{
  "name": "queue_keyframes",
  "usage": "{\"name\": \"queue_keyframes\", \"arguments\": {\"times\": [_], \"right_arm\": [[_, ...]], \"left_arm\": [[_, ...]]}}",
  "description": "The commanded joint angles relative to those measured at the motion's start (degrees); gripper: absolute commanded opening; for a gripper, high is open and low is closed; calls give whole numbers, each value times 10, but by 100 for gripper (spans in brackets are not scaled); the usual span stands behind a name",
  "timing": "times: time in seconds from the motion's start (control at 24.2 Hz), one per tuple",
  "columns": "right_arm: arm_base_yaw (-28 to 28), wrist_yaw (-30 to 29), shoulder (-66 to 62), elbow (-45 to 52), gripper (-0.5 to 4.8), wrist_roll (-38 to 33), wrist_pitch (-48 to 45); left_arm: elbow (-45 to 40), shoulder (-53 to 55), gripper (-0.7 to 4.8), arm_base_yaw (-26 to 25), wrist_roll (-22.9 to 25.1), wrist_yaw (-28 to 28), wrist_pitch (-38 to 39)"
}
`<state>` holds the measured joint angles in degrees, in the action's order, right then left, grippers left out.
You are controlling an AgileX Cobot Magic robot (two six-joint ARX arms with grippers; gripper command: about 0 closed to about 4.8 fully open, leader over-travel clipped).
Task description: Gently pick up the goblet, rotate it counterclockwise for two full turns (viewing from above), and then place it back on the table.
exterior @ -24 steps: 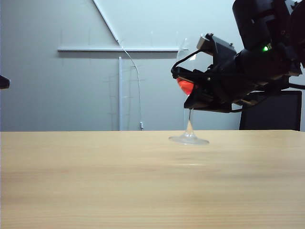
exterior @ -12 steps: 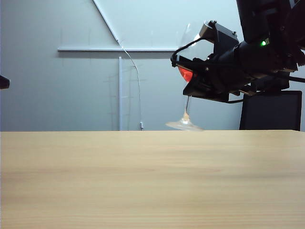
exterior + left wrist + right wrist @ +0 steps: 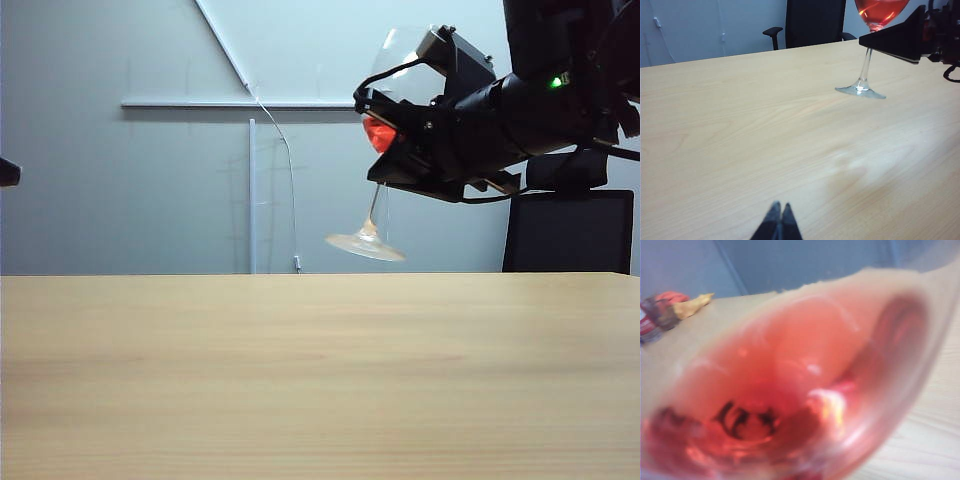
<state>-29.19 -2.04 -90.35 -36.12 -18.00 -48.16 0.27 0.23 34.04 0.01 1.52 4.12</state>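
Note:
The goblet (image 3: 377, 133) hangs above the table (image 3: 300, 380), tilted, its round foot (image 3: 366, 245) swung out to the left and clear of the wood. Red liquid sits in its bowl. My right gripper (image 3: 385, 150) reaches in from the upper right and is shut on the goblet at the base of the bowl. In the left wrist view the goblet (image 3: 866, 67) and a dark right finger (image 3: 900, 40) show far off. The bowl (image 3: 790, 390) fills the right wrist view and hides the fingers. My left gripper (image 3: 778, 212) is shut and empty, low over the table (image 3: 740, 125).
A black office chair (image 3: 570, 235) stands behind the table's far right edge, also seen as the chair (image 3: 815, 22). A white rail and a hanging cable (image 3: 290, 190) run along the back wall. A dark bit of the left arm (image 3: 8, 172) shows at the far left.
The goblet's foot has come off the table and risen. The glass has tipped, its foot swinging left, as the right gripper rose and pitched with it. The left gripper kept still.

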Motion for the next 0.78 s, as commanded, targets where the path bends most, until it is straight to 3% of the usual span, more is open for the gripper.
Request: {"name": "queue_keyframes", "arguments": {"times": [0.04,0.62,0.78], "right_arm": [[-1,-29,5,-5,-2,-3,-42],[-1,-162,5,-6,-2,-23,-65],[-1,-204,5,-6,-2,-62,-65]], "left_arm": [[2,1,-5,0,0,-2,-3],[2,1,-5,0,0,-2,-3],[2,1,-5,0,0,-2,-3]]}}
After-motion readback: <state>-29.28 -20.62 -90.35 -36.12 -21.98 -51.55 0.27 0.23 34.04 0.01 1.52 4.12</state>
